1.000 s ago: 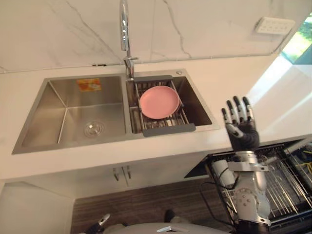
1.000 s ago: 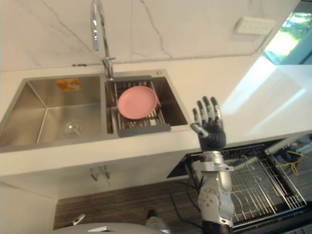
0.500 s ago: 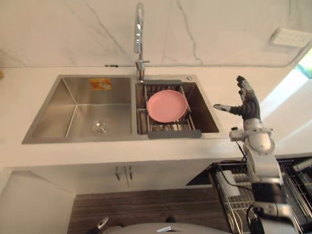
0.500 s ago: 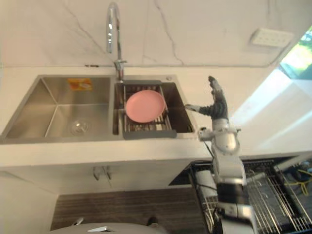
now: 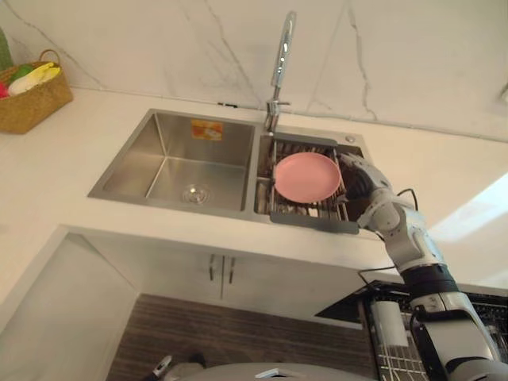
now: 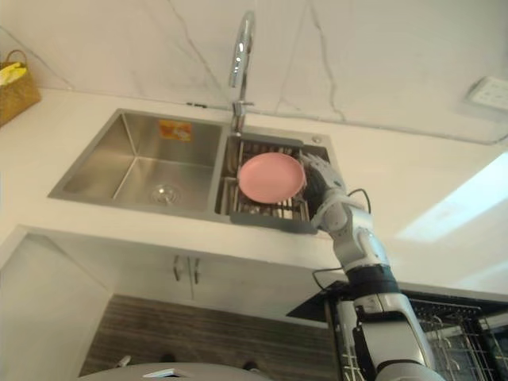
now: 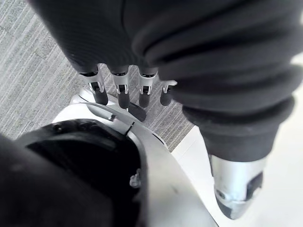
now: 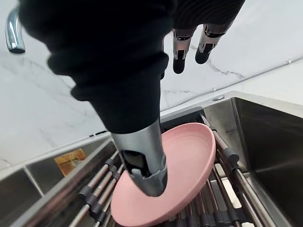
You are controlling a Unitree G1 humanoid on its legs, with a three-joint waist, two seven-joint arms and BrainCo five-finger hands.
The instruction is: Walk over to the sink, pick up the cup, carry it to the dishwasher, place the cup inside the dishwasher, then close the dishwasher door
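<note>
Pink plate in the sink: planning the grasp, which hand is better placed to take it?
Right. The right hand is open beside the pink plate on the sink rack; the left hand hangs low above the floor.

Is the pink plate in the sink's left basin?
No, the plate lies on the rack in the right basin.

Plate [image 5: 306, 176] is pink, sink [image 5: 208, 164] silver-grey w/ orange sticker [image 5: 206, 129], tabletop [image 5: 63, 151] white, wall [image 5: 143, 48] white w/ grey marble veins, basket [image 5: 36, 103] tan woven, floor [image 5: 238, 337] grey-brown striped.
</note>
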